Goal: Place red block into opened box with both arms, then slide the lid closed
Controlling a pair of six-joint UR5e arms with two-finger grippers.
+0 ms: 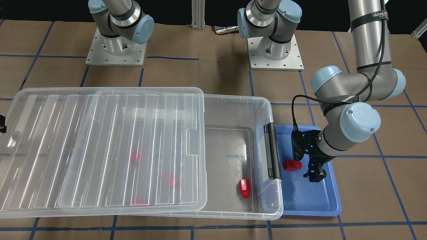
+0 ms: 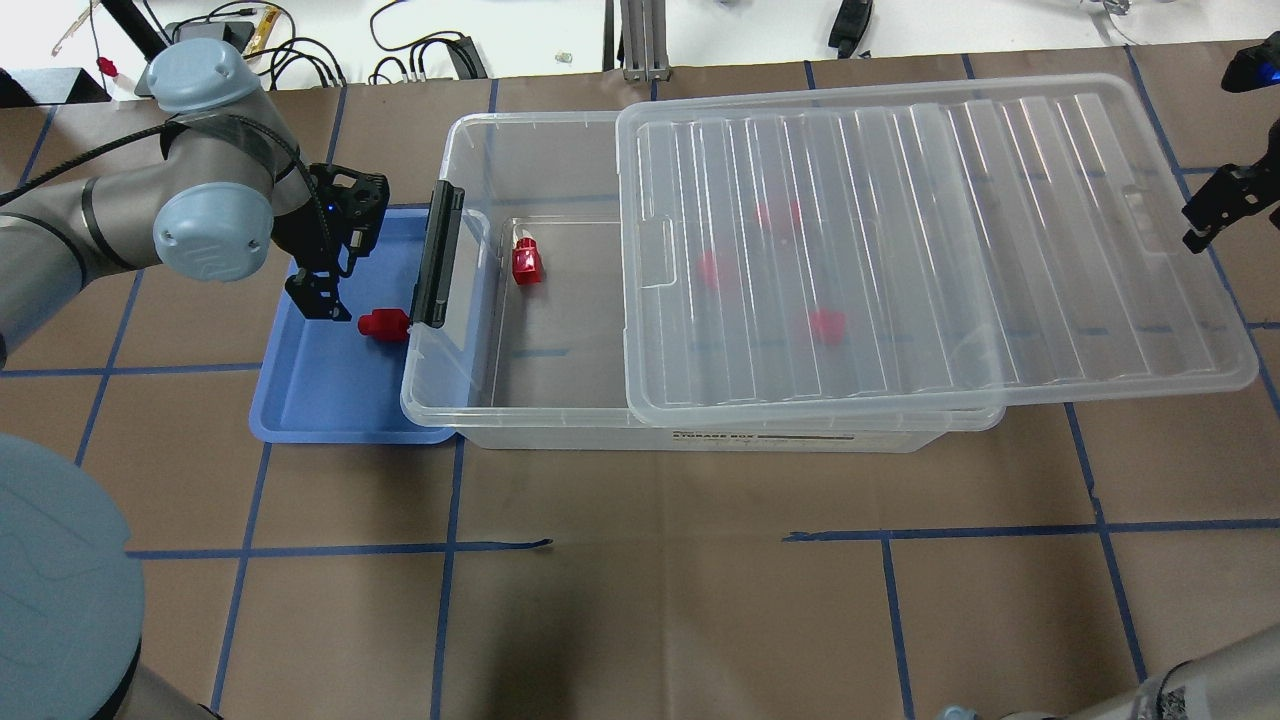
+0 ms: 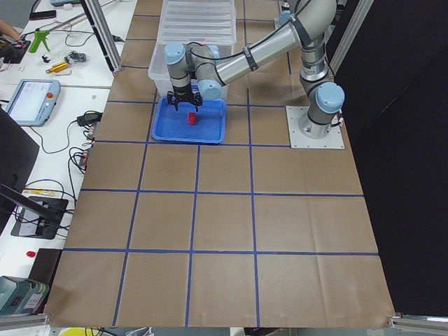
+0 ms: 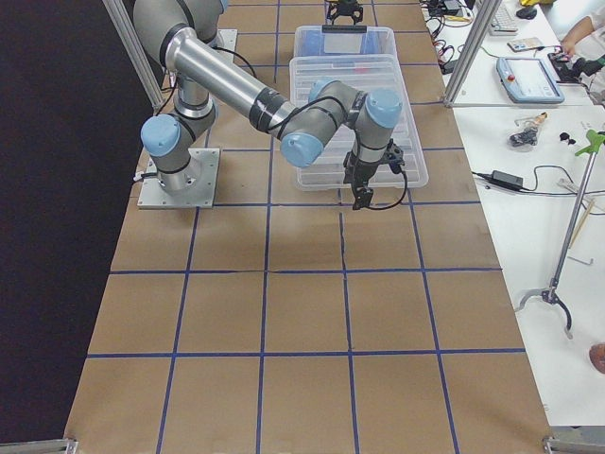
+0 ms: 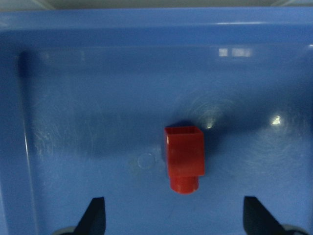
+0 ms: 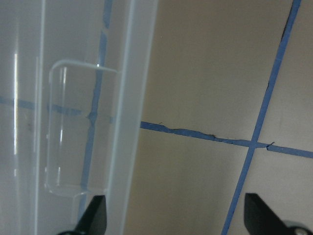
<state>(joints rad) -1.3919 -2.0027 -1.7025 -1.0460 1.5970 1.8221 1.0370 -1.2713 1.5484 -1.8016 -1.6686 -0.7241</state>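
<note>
Red blocks (image 2: 709, 270) blurry under lid (image 2: 1050, 250)

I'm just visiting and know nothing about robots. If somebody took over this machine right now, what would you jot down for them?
Left gripper: open, empty, poised by the red block lying in the blue tray.
Right gripper: open, empty, at the far short end of the lid.
The box: lid covers most of it, with a gap at the latch end.
Done: another block lies in the gap; three red shapes show through the lid.
Left: grasp the tray block, put it in the box, slide the lid closed.
</note>
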